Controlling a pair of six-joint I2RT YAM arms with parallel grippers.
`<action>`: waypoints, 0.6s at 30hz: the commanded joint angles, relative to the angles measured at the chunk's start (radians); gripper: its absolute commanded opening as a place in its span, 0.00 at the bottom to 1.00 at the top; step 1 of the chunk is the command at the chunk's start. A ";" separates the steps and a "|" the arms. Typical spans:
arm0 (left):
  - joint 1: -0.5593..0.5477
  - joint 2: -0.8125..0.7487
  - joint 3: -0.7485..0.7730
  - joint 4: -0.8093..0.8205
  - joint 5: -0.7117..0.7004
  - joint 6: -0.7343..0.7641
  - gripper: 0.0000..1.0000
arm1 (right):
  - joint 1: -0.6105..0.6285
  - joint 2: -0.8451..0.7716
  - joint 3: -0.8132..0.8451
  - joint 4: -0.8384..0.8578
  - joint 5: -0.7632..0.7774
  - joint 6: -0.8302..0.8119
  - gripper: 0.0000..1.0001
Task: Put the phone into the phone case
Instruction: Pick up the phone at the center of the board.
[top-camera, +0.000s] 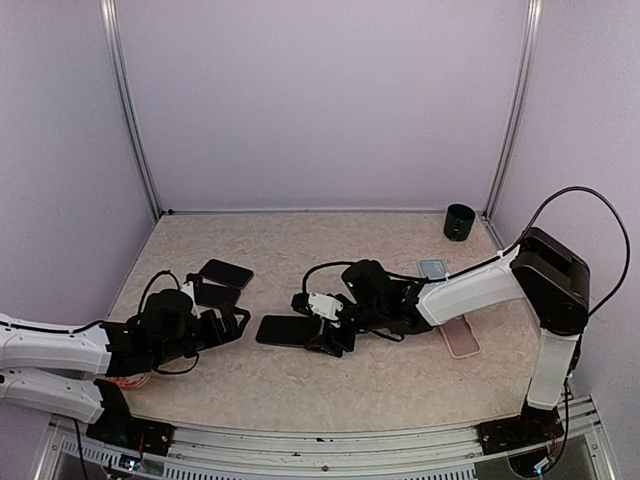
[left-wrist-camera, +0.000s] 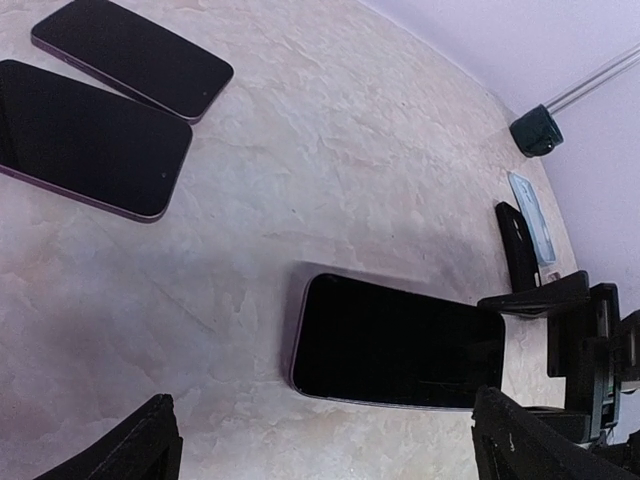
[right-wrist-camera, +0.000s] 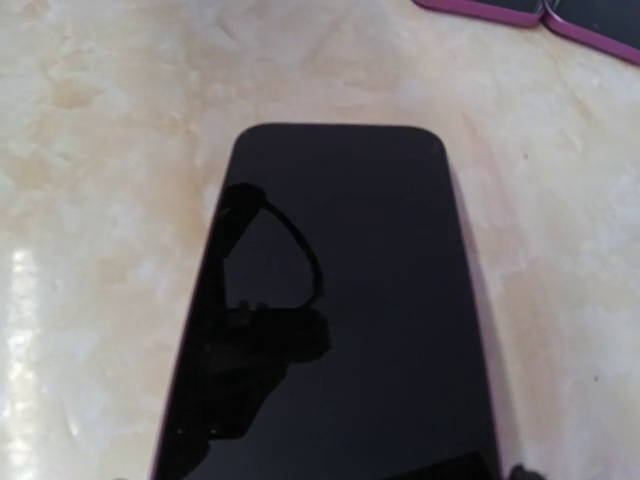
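The left gripper (top-camera: 232, 322) hovers low with its fingers spread as wide as they go and empty, facing the phone (top-camera: 288, 330), which is screen up between the two arms, whether resting on the table (top-camera: 400, 380) or lifted off it I cannot tell. The right gripper (top-camera: 328, 336) straddles the phone's right end with its jaws partly apart; whether they pinch its edges I cannot tell. The pink phone case (top-camera: 461, 340) lies well apart to the right

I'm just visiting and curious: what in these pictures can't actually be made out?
- Right gripper at the middle phone: fingertips cut off by the right wrist view's bottom edge, black on black from above; whether they pinch its edges, and whether it is off the table, unclear.
- Two other phones: right wrist view, only slivers show at the top edge.
- Flat item near the black cup: top view, too small to identify.
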 joint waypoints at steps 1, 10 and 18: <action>0.017 0.054 -0.004 0.102 0.093 0.025 0.99 | 0.018 -0.071 -0.009 0.068 0.014 0.003 0.47; 0.015 0.124 0.006 0.147 0.127 0.021 0.99 | 0.022 -0.104 -0.084 0.050 -0.020 0.112 0.48; 0.016 0.143 -0.012 0.217 0.175 0.023 0.99 | 0.030 -0.217 -0.221 0.187 -0.017 0.130 0.47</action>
